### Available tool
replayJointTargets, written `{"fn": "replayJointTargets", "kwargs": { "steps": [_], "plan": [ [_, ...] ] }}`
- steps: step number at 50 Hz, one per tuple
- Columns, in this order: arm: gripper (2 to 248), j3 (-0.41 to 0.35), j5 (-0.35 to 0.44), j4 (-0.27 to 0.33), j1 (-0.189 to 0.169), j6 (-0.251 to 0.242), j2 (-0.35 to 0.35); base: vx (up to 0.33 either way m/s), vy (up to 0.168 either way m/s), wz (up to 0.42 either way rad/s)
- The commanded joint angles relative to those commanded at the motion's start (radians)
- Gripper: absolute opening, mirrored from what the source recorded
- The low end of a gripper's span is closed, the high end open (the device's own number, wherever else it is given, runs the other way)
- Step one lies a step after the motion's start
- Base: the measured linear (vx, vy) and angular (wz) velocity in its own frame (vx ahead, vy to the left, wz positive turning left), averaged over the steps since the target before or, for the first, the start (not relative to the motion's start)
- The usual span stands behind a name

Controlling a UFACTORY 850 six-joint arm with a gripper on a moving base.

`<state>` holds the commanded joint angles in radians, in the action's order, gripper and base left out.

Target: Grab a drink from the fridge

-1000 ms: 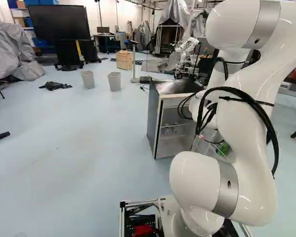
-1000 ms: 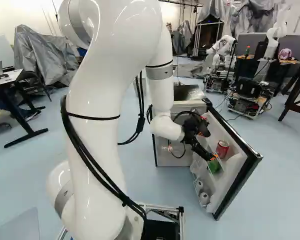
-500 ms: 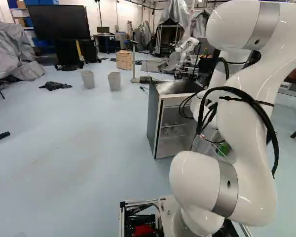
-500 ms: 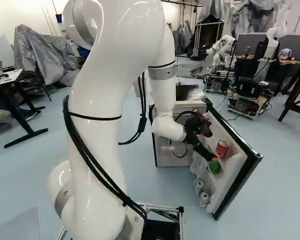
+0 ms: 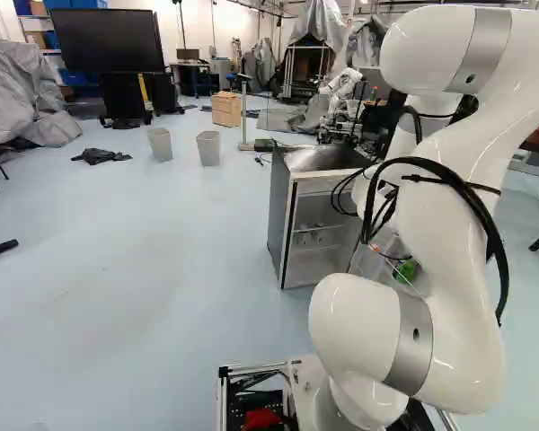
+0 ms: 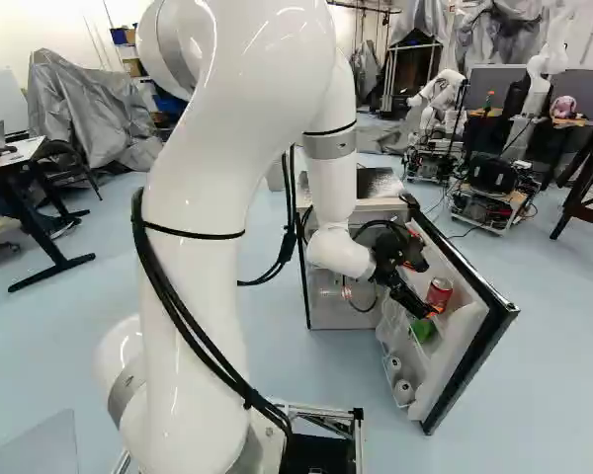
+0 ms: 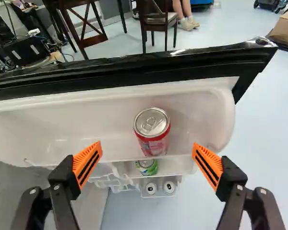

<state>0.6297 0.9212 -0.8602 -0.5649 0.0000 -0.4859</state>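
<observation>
Only in wrist view; pull tab (image 7: 150, 123) on red can (image 7: 154, 143)

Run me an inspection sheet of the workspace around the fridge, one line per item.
Surface: white shelves inside the open fridge door
Job's things: red can on the upper shelf, green can below, two pale cans lowest
Clutter: dark crumpled item on the floor, far from the fridge
Gripper: open, gripping nothing
Cables: black, strapped to the arm, some looping loose
Surroundings: two bins, another robot beyond
</observation>
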Motion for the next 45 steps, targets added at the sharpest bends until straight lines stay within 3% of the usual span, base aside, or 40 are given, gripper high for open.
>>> {"fn": "replayJointTargets", "kwargs": {
  "steps": [27,45],
  "plan": [
    [247,0.010,0.000,0.017,-0.014,-0.002,-0.007,0.000,0.000,0.000],
    [247,0.010,0.000,0.017,-0.014,-0.141,-0.007,0.000,0.000,0.000]
  ]
}}
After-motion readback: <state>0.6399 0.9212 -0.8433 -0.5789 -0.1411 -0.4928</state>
